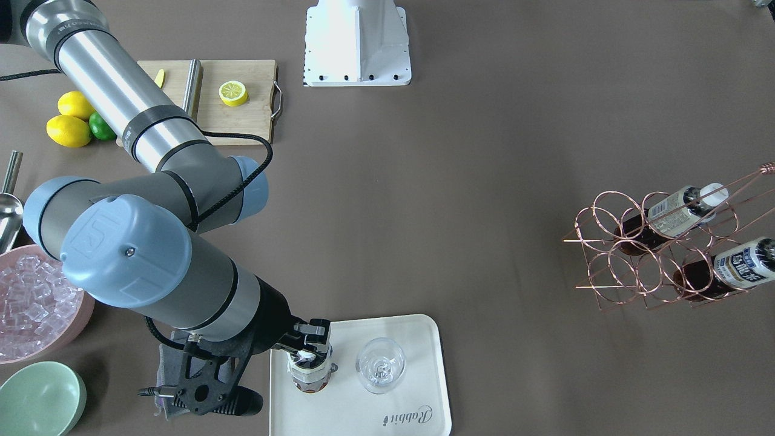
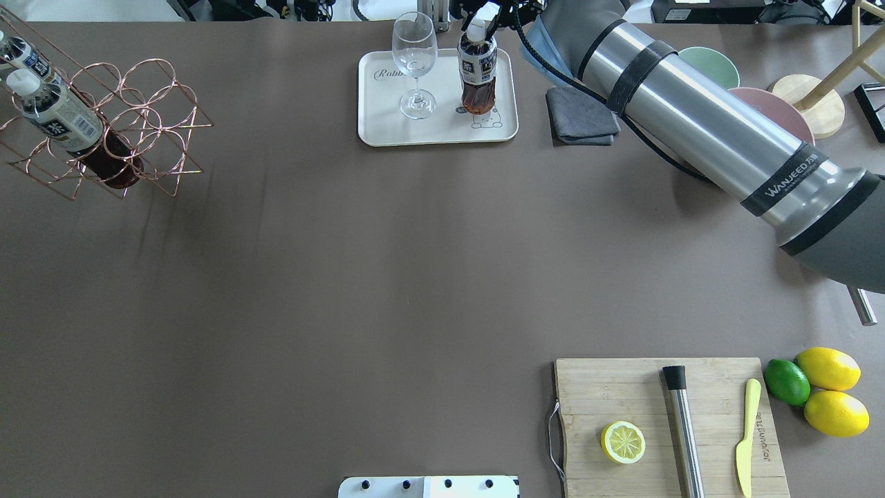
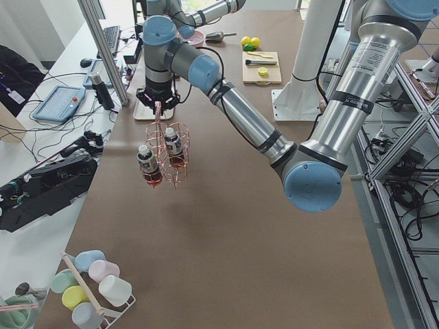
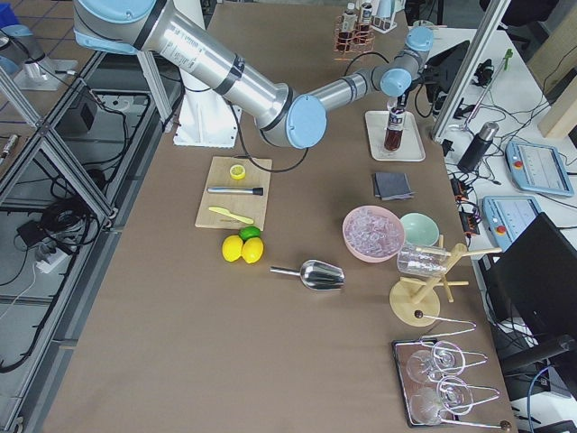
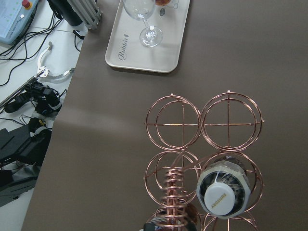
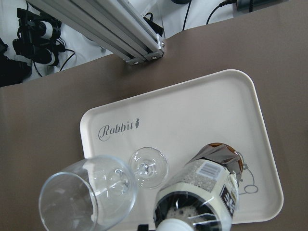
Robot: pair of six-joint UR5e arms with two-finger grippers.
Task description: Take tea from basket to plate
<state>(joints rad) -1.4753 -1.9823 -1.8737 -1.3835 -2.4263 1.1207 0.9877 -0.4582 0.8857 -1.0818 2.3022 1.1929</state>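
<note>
**A:** Where is the tea?

**B:** One tea bottle (image 1: pixel 310 375) stands upright on the cream tray (image 1: pixel 412 393), at the edge of the desk (image 1: pixel 460 181) farthest from the robot's base. It is just beside a stemmed wine glass (image 1: pixel 380 365), which shares the tray but does not touch it.

**A:** And the right gripper?

**B:** The right gripper (image 1: pixel 312 346) sits at the bottle's neck. Its fingers look pressed in from both sides, so it seems clamped on the bottle, though the arm hides part of the grip.

**A:** What about the basket?

**B:** The copper wire basket (image 5: pixel 184 124) is well apart from the tray, toward the robot's left end of the desk, and it is tilted. Two more bottles lie slanted in its cells: one (image 1: pixel 681 212) nearer the robot and one (image 1: pixel 735 263) farther from it.

**A:** And the left gripper?

**B:** The left gripper (image 3: pixel 159 103) is at the top of the basket's handle, seen only small in the side view. It is closed on the handle.
</note>
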